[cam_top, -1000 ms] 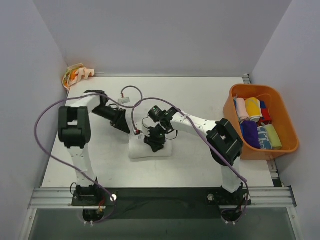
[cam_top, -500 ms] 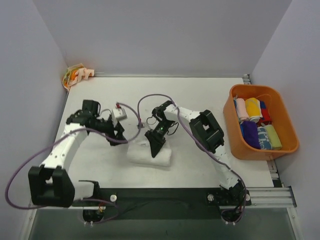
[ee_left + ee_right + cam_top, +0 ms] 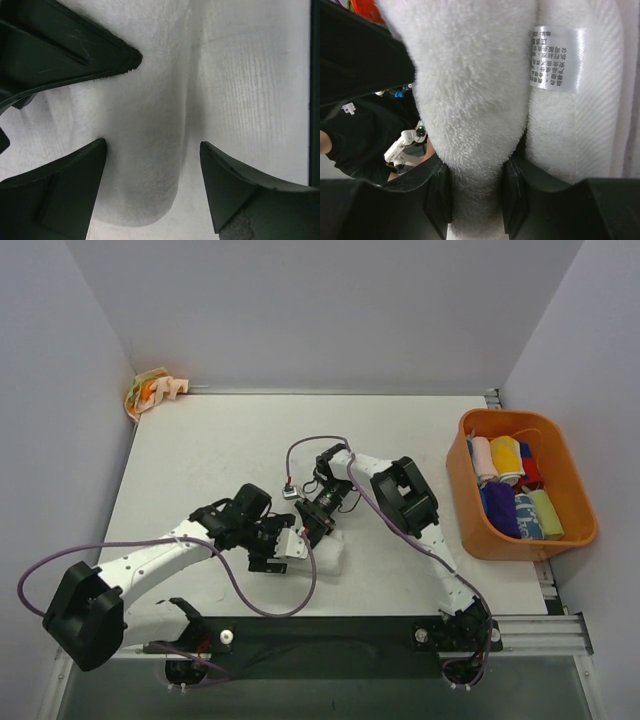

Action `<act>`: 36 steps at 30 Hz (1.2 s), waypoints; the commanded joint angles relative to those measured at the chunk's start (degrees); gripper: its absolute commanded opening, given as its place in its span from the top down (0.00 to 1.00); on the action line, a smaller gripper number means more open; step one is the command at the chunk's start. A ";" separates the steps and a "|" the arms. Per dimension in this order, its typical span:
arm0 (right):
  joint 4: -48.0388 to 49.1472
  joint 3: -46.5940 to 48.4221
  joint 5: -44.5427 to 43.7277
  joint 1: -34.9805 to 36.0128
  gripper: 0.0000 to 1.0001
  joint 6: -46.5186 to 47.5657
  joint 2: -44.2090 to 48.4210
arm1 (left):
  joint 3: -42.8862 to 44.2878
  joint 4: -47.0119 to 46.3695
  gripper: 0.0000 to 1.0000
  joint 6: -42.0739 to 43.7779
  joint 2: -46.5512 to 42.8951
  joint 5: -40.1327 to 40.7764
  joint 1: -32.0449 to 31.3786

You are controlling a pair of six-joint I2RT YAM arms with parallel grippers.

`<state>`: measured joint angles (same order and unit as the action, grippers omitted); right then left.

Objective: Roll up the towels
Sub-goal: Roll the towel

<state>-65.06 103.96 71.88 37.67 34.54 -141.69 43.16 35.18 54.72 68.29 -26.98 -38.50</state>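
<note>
Pale lilac walls close in on three sides of a white table, where two robot arms work on a plain white towel bunched into a thick lump near the middle of the near edge.

The left gripper reaches the white towel from its left side. Seen from the left wrist, its jaws stand wide apart, with the rounded end of the cloth lying between the two dark fingers and nothing clamped.

The right gripper comes down on the towel's far side. The right wrist view shows its fingers closed most of the way on a fluffy fold of the cloth, which bulges above the pinch. A sewn-in label with small printed characters lies just to the right of that fold.

Well to the right of the white towel stands an orange bin, and inside it are rolled towels in pink, yellow, red, purple, blue and green, packed side by side. Far to the left of the white towel, at the table's back corner against the wall, a cream towel with orange blotches lies crumpled. A purple cable loops along the left arm.
</note>
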 commanded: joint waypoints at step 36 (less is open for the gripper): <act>6.78 -6.30 -22.91 -22.64 0.47 -9.85 39.61 | 38.56 41.97 0.93 2.23 53.59 -14.76 12.21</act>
<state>-57.21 102.17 51.92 12.82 25.10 -108.44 80.31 60.64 54.87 111.94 -42.09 -28.56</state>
